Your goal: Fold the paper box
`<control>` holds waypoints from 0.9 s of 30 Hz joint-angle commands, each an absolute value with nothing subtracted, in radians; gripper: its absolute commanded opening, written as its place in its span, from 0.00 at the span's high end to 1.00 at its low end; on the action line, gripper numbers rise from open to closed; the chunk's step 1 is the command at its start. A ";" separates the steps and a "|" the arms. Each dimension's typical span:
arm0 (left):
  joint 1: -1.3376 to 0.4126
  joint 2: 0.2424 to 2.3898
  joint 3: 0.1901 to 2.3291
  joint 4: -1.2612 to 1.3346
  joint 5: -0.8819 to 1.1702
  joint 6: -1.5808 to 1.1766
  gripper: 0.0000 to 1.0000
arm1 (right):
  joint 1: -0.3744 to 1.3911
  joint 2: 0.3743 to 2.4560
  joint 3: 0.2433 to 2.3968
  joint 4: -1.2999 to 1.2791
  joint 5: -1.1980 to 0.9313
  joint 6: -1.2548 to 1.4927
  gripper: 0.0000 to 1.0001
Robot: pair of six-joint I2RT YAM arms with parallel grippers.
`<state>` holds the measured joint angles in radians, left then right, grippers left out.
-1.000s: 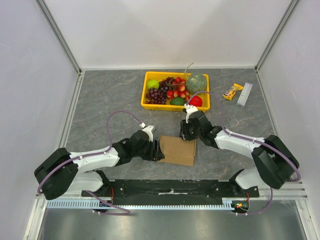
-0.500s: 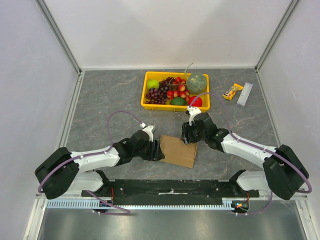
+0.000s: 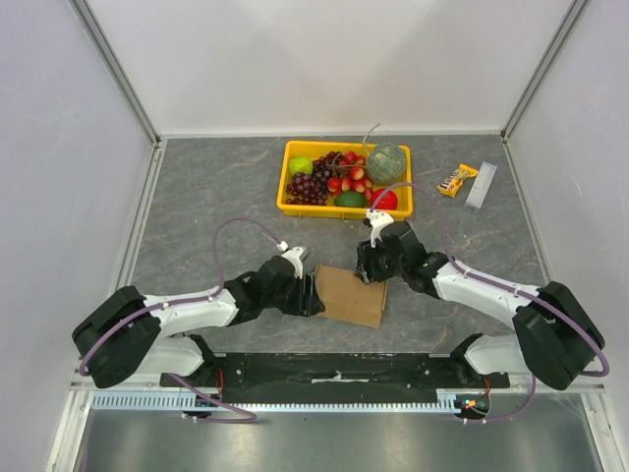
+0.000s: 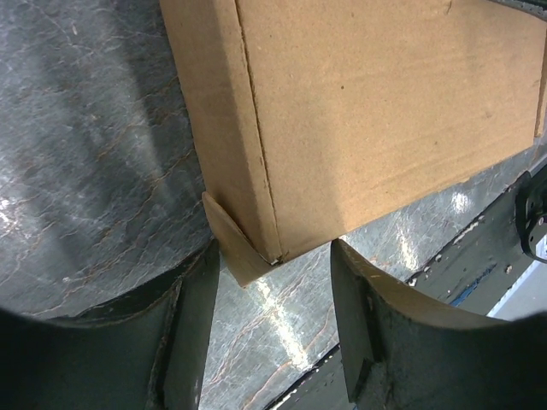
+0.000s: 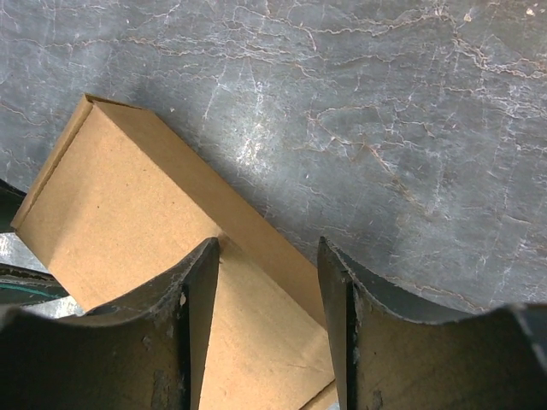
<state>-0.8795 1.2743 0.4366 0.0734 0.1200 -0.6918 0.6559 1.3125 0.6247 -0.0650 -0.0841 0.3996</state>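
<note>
Near the front edge of the tabletop [image 3: 197, 197], in the middle, lies the paper box [image 3: 351, 295]. It is brown, lies flat and looks closed up. The left gripper [image 3: 313, 293] is at the box's left end. Its two fingers are wide apart with one corner of the box between them, and they do not squeeze it. A small flap [image 4: 232, 252] sticks out at that corner. The right gripper [image 3: 371, 267] hangs over the box's back edge. Its fingers are apart too and hold nothing. A yellow tray [image 3: 291, 206] of fruit sits further back.
</note>
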 commanded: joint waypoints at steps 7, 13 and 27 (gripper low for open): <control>-0.882 1.287 0.474 0.118 0.155 -0.695 0.45 | 0.655 1.331 0.606 -0.072 -0.098 0.394 0.44; -0.882 1.284 0.479 0.110 0.160 -0.693 0.50 | 0.655 1.339 0.606 -0.069 -0.100 0.403 0.44; -0.882 1.272 0.486 0.107 0.170 -0.698 0.56 | 0.653 1.338 0.597 -0.060 -0.106 0.411 0.44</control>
<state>-0.8795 1.2842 0.4477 0.0547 0.1646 -0.6914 0.6548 1.3224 0.6228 -0.0456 -0.0906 0.4084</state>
